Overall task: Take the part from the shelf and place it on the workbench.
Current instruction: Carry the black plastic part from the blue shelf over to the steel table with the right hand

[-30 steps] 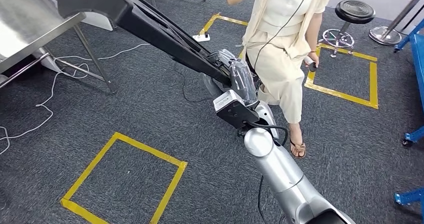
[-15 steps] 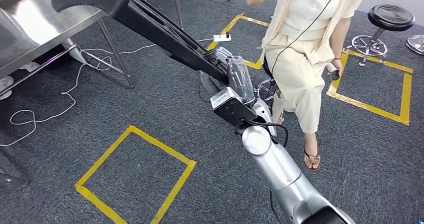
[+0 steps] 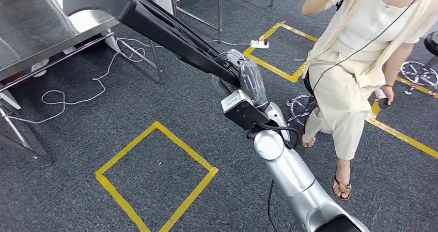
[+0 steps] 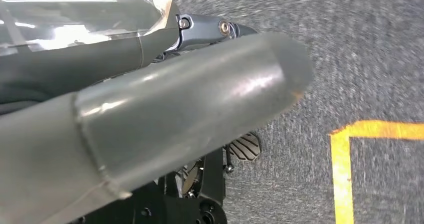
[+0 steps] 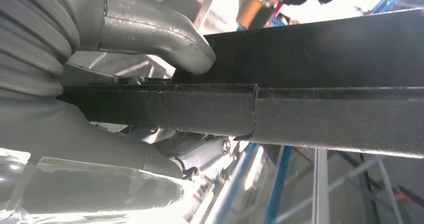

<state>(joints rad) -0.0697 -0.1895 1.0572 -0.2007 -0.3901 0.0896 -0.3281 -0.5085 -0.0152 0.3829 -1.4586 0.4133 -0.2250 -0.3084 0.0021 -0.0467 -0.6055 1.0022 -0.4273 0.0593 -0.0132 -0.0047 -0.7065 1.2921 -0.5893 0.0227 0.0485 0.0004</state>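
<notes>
Right hand [image 3: 238,69] clamped on long black part [image 3: 155,22], held out over grey carpet toward steel bench [image 3: 36,20]. Left hand [image 4: 150,114] blurred close-up; can't tell its state. Person [image 3: 361,72] stands nearby.

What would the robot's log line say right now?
right hand: grips part | part: long, black, raised | workbench: front left | person: at right

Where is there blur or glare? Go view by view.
Head view: sharp, with glare on the metal table. Left wrist view: the carpet is streaked with motion blur, and the thick grey thumb up close is soft. Right wrist view: the background is blown out white behind the black part.
</notes>
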